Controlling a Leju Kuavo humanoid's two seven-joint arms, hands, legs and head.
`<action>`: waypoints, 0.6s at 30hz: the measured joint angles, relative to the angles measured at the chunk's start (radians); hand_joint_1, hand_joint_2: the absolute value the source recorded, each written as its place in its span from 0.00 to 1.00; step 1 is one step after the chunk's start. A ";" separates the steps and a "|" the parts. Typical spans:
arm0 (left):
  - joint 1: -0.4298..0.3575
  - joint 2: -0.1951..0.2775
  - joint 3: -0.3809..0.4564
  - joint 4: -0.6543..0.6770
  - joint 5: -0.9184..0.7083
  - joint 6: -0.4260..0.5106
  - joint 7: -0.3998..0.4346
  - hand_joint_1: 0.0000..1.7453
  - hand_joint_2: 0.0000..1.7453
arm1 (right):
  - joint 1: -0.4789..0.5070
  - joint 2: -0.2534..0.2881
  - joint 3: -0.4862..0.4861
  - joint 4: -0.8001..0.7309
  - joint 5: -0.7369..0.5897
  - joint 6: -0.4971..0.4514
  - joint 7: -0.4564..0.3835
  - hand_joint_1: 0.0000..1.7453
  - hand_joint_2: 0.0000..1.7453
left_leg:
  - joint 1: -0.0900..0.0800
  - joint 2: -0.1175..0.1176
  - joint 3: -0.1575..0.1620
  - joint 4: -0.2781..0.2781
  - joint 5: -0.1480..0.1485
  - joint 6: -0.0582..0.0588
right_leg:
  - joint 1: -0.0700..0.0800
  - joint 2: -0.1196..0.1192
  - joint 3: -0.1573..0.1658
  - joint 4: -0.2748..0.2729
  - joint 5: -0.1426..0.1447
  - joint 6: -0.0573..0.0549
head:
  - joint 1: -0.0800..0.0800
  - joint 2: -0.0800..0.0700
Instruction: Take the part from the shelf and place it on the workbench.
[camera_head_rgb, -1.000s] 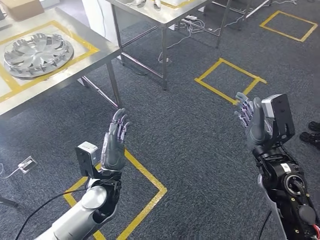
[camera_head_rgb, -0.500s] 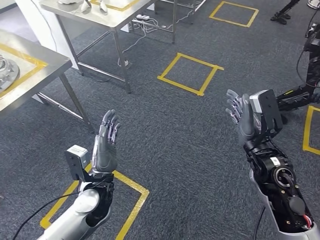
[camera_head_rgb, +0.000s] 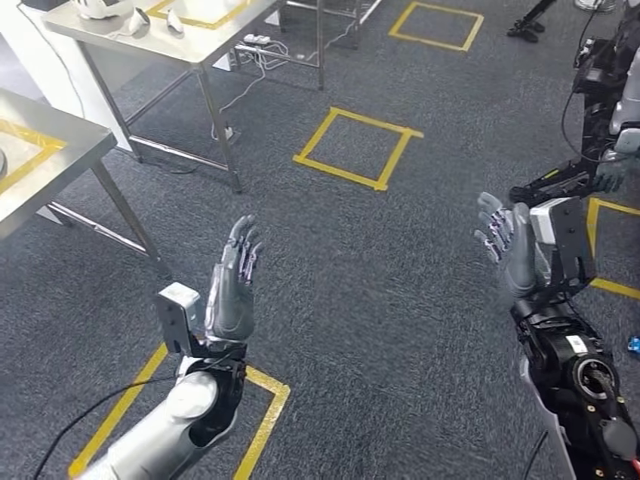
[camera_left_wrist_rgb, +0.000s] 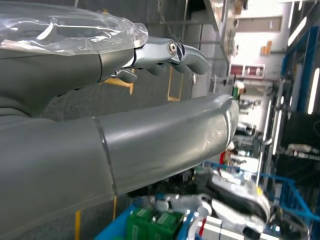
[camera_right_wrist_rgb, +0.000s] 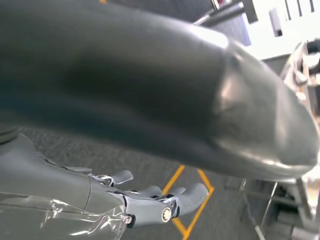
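Both of my hands are raised over the grey carpet with fingers spread and nothing in them. My left hand (camera_head_rgb: 232, 283) is at lower centre-left of the head view, palm turned inward. My right hand (camera_head_rgb: 508, 240) is at the right, also upright. In the left wrist view my left hand (camera_left_wrist_rgb: 113, 115) shows a thick grey thumb and straight fingers. In the right wrist view my right hand (camera_right_wrist_rgb: 151, 115) looks the same, with straight fingers. The corner of the steel workbench (camera_head_rgb: 45, 165) with yellow tape lies at the far left edge.
A second steel table (camera_head_rgb: 162, 40) with small white items stands at the top left, cables beneath it. Yellow taped squares (camera_head_rgb: 358, 148) mark the carpet. Another dark robot (camera_head_rgb: 604, 110) stands at the right edge. A blue bin with green boxes (camera_left_wrist_rgb: 151, 222) appears in the left wrist view.
The camera has turned to the right: the workbench and its silver wheel cover have slid out at the left, and another robot has come into view at the right. Both hands stay raised and empty.
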 joint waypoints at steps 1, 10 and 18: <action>-0.004 -0.003 0.000 0.001 0.000 -0.003 -0.004 0.00 0.00 | 0.007 -0.002 -0.003 -0.005 -0.001 -0.003 0.001 0.00 0.00 | -0.003 0.009 0.002 0.000 -0.002 -0.004 | 0.005 0.007 -0.001 -0.003 -0.004 -0.009 | -0.002 0.000; -0.026 -0.010 -0.002 0.028 -0.001 -0.037 -0.045 0.00 0.00 | 0.043 -0.012 -0.013 -0.050 -0.013 -0.021 0.015 0.00 0.00 | 0.004 -0.084 -0.162 0.314 -0.127 -0.012 | 0.008 0.113 0.001 -0.008 0.000 -0.054 | -0.049 0.000; -0.038 -0.012 0.000 0.039 -0.010 -0.039 -0.049 0.00 0.00 | 0.052 -0.012 -0.015 -0.061 -0.011 -0.020 0.006 0.00 0.00 | -0.003 -0.128 -0.038 0.008 0.021 0.017 | 0.006 0.189 -0.009 -0.003 0.001 -0.027 | -0.062 0.000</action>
